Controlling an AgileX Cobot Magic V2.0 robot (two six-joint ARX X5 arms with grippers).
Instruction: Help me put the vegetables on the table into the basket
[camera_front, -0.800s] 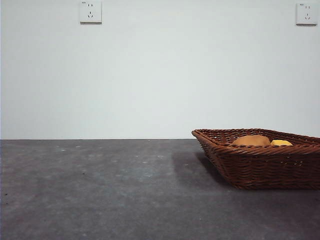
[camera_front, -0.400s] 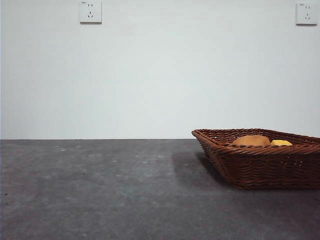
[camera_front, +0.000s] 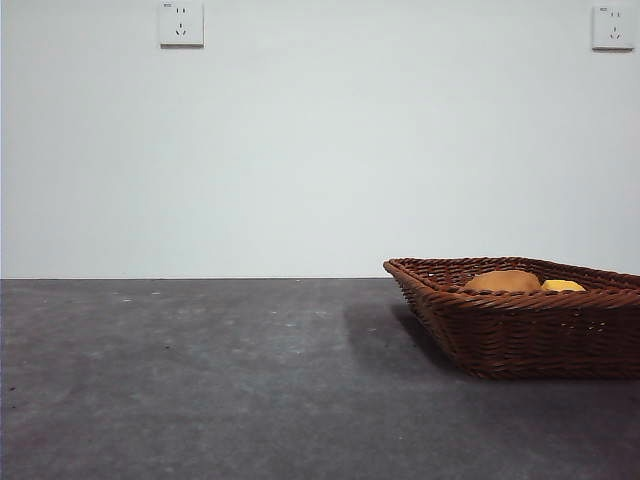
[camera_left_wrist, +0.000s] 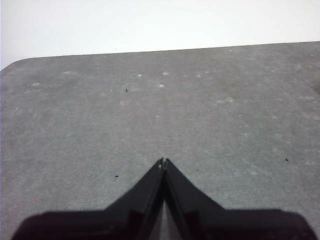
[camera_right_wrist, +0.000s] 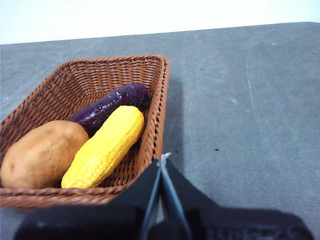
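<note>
The brown wicker basket (camera_front: 520, 320) stands on the dark grey table (camera_front: 200, 380) at the right; it also shows in the right wrist view (camera_right_wrist: 160, 90). In it lie the tan potato (camera_right_wrist: 42, 152), the yellow corn cob (camera_right_wrist: 105, 145) and the dark purple eggplant (camera_right_wrist: 107, 107), side by side. In the front view only the tops of the potato (camera_front: 503, 281) and corn (camera_front: 562, 286) show above the rim. My right gripper (camera_right_wrist: 162, 162) is shut and empty, just outside the basket's near corner. My left gripper (camera_left_wrist: 163, 162) is shut and empty over bare table.
Two white wall sockets (camera_front: 181, 22) (camera_front: 612, 27) sit high on the white wall behind. The table's far edge (camera_left_wrist: 160, 50) shows in the left wrist view, with a rounded corner.
</note>
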